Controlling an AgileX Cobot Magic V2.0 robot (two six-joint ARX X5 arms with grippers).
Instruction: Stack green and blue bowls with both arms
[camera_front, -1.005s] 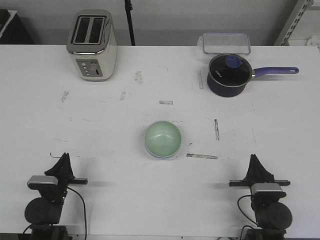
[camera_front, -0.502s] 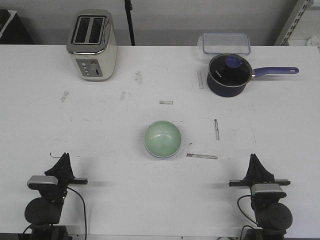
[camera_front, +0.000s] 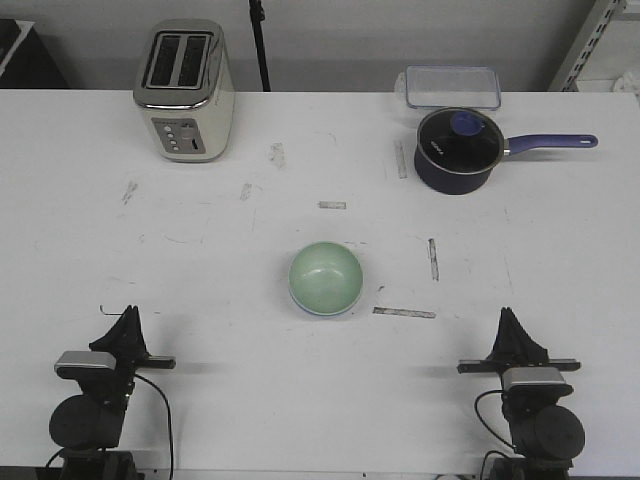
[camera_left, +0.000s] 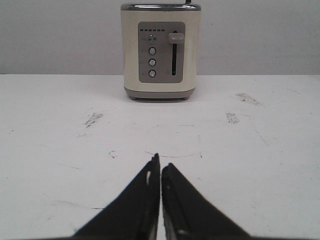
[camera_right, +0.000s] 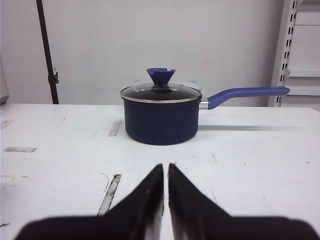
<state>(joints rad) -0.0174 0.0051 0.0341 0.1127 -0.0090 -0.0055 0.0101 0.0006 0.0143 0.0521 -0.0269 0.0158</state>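
A pale mint green bowl (camera_front: 325, 278) sits upright near the middle of the white table (camera_front: 250, 380). A thin darker rim shows under its lower edge; I cannot tell whether that is a blue bowl. No separate blue bowl is in view. My left gripper (camera_front: 128, 318) rests shut and empty at the near left, far from the bowl; it also shows in the left wrist view (camera_left: 160, 164). My right gripper (camera_front: 508, 318) rests shut and empty at the near right; it also shows in the right wrist view (camera_right: 165, 166).
A cream toaster (camera_front: 185, 90) stands at the far left, also in the left wrist view (camera_left: 160, 50). A navy saucepan (camera_front: 458, 150) with glass lid and purple-blue handle stands far right, also in the right wrist view (camera_right: 160, 117). A clear plastic container (camera_front: 452, 86) lies behind it.
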